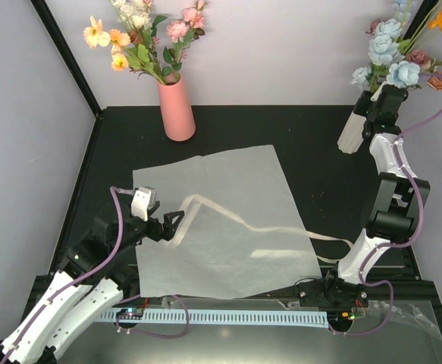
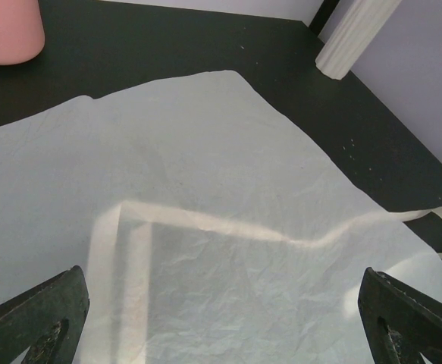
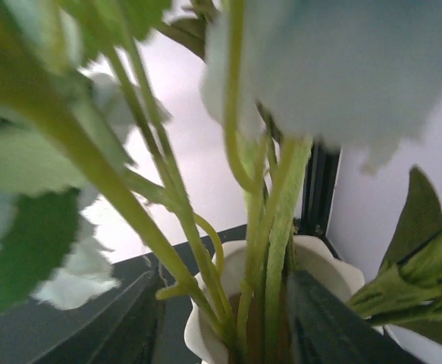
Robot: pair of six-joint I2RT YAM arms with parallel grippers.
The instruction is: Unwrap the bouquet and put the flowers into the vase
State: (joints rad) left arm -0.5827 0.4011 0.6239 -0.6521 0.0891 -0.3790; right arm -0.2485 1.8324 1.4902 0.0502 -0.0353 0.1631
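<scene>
White ribbed vase point(image 1: 353, 133) in the bench's point(image 1: 281, 125) far right corner holds the flowers point(image 1: 391, 53), right hand point(image 3: 228, 311) parted about their stems point(image 3: 270, 250), left hand point(image 1: 167, 224) wide open; a stem snagged on withdrawal could topple it.

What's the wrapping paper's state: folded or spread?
Spread. The paper lies flat in one open sheet on the table; the ribbon is loose, crossing it.
</scene>
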